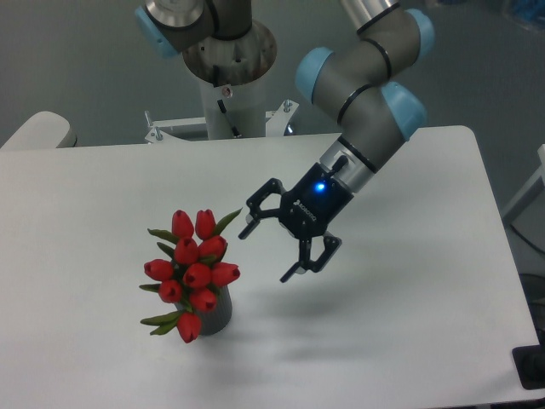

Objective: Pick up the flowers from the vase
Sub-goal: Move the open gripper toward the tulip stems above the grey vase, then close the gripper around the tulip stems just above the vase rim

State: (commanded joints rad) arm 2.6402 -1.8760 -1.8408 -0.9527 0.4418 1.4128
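The flowers (192, 271), a bunch of red tulip buds with green leaves, stand in the vase (216, 316), a short dark grey cylinder on the left of the white table. Most of the vase is hidden behind the blooms. My gripper (266, 253) hangs above the table just right of the flowers, fingers spread wide apart and pointing toward them. It is open with nothing between its fingers, and a small gap separates it from the nearest bud and leaf.
The white table (409, 341) runs to a right edge and a front edge. The arm's base column (228, 85) rises behind the table's back edge. A pale rounded object (34, 129) sits at the back left corner.
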